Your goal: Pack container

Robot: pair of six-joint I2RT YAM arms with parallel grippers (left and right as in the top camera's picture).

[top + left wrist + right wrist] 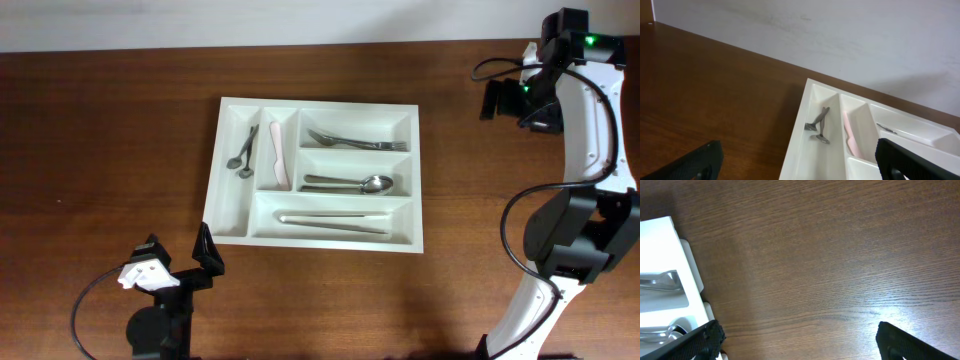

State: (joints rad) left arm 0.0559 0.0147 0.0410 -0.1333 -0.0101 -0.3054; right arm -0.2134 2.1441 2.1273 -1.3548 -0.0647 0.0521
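1. We see the large white rectangular plastic cutlery tray lying flat near the middle of the dark brown wooden table. Its two narrow compartments are on the left, and its three long ones are stacked on the right.
2. In the leftmost narrow compartment we count two small metal spoons, touching or crossing at their handles.
3. In the narrow compartment beside it lies a pale pink-and-white knife, set lengthwise.
4. The far long compartment holds a metal fork with its tines toward the left.
5. The middle long compartment holds a larger metal spoon with its bowl toward the right.
6. The near long compartment holds a pair of slim metal tongs, stretched across most of its length.
7. The left gripper sits near the table's front edge, just off the tray's near-left corner. Its fingers are spread wide and nothing is between them. Its wrist camera looks over that corner toward the white wall.
8. The right gripper hangs over bare wood at the far right, well apart from the tray. Its two black fingertips stand far apart at the lower corners of its wrist view, with nothing held. Only the tray's right edge shows at the left of that view.
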